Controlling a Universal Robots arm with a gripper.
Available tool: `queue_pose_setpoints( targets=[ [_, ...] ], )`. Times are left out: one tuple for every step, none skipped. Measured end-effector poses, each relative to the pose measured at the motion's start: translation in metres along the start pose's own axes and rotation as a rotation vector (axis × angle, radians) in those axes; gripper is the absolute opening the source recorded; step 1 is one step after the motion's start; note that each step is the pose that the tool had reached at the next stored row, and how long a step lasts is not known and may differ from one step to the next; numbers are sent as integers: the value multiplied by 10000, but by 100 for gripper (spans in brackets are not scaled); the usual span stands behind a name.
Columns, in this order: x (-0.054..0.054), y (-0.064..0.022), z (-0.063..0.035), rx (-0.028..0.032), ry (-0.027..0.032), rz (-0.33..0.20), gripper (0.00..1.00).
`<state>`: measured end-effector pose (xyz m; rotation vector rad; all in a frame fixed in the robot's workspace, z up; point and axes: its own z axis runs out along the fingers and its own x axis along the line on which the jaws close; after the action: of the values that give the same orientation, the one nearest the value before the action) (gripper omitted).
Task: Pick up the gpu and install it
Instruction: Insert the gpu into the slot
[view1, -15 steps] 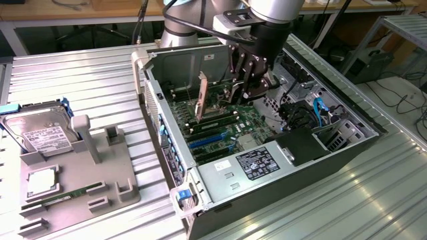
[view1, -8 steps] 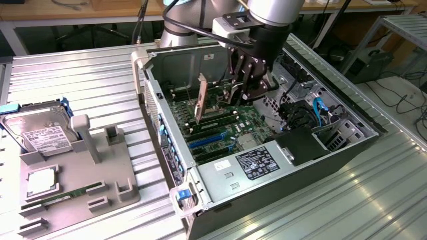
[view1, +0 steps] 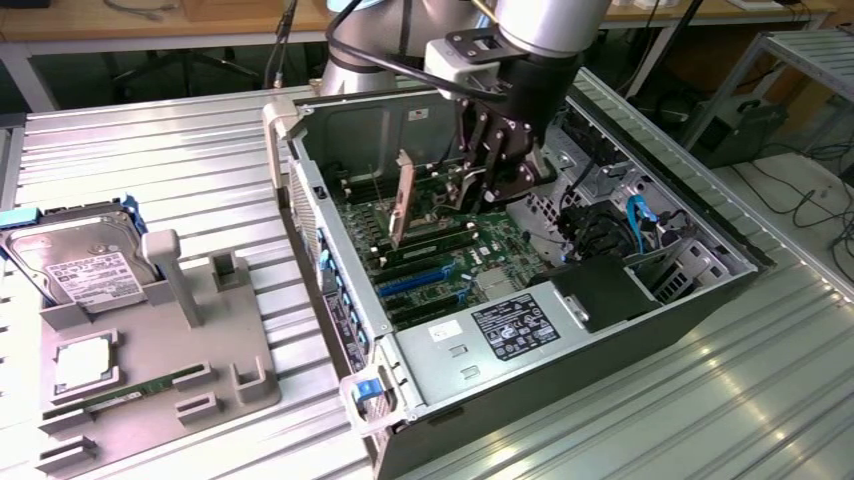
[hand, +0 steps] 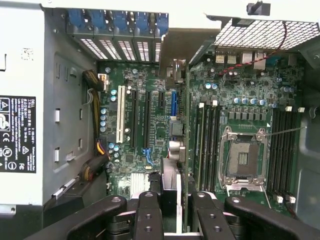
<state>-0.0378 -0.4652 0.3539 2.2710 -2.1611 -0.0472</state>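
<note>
Ribbed metal desk (view1: 200, 150) carries an open computer case (view1: 400, 120) on its side, motherboard (hand: 235, 100) facing up. Inside it the tool (hand: 175, 212) grips the gpu (view1: 399, 200) edge-on and upright, its fingers (hand: 150, 215) narrowed on the thin card so its lower edge lines up with the expansion slots (hand: 134, 115) directly under the tool. Beside the tool, cables (view1: 601, 230) and the power supply (view1: 521, 325) crowd the case. A hard drive (view1: 80, 255) and RAM stick (view1: 127, 390) wait well away on a grey holder (view1: 254, 380).

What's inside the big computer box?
Inside the computer case: a green motherboard, an empty CPU socket, and the gpu standing on edge, held by the gripper. The slot beneath the card is hidden.
</note>
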Motion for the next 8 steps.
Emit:
queue_pose_setpoints(
  targets=[
    [0, 0, 5, 1, -11, -2, 28],
    [1, -1, 10, 2, -20, -3, 28],
    [1, -1, 15, 1, -28, -4, 28],
    [1, -1, 19, 0, -35, -6, 28],
    [2, -2, 54, -19, -51, -7, 28],
    [3, -2, 69, -36, -54, -7, 28],
    [3, -3, 79, -52, -54, -7, 28],
    [3, -3, 89, -70, -55, -6, 28]
  ],
)
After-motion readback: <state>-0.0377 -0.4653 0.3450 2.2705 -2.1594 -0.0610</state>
